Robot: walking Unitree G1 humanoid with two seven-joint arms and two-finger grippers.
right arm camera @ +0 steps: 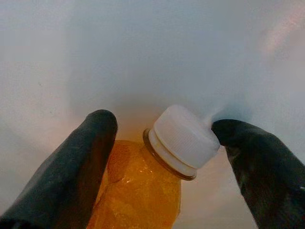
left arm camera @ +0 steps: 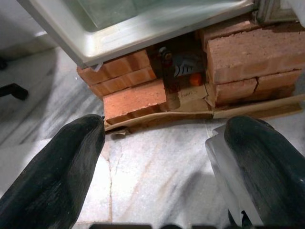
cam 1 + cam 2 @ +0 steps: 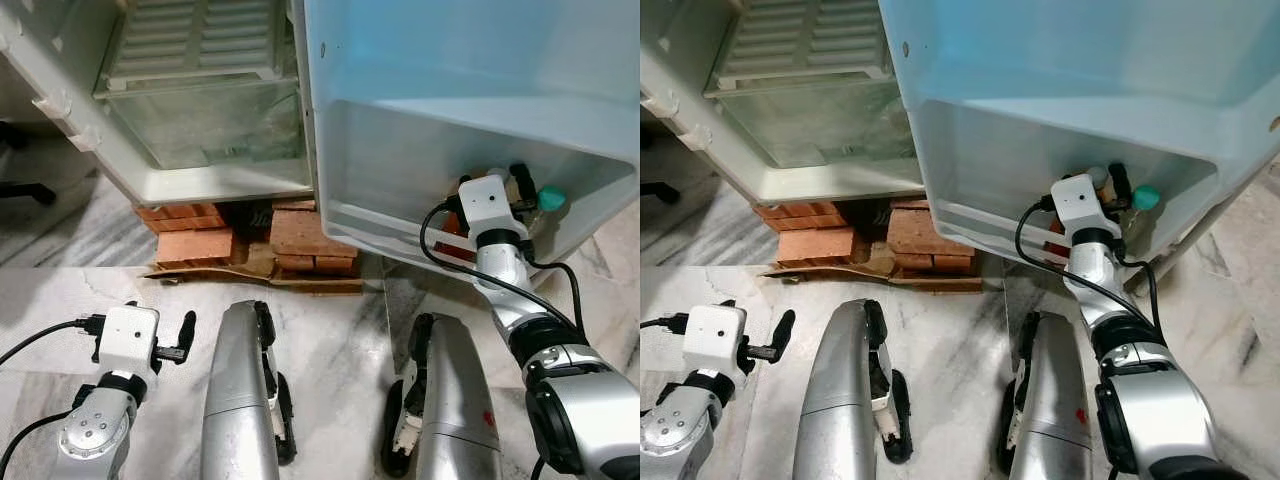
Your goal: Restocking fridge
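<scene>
Orange bottle [image 1: 143, 186], capped in white [image 1: 183, 140], is seen between the spread fingers of the right pincer [image 1: 162, 143], inside the door shelf [image 3: 400, 225] of the open fridge door [image 3: 450, 60]. One finger [image 1: 78, 162] touches its shoulder; the other [image 1: 257, 157] sits at the cap. A teal cap [image 3: 551, 199] lies just beyond. The left pincer [image 2: 162, 157] is held wide open, low over the marble floor [image 2: 157, 167], facing bricks [image 2: 248, 52] under the fridge [image 3: 200, 100].

Orange bottle [image 1: 138, 191] cut off below its shoulder, fridge door [image 3: 470, 90] cropped above
</scene>
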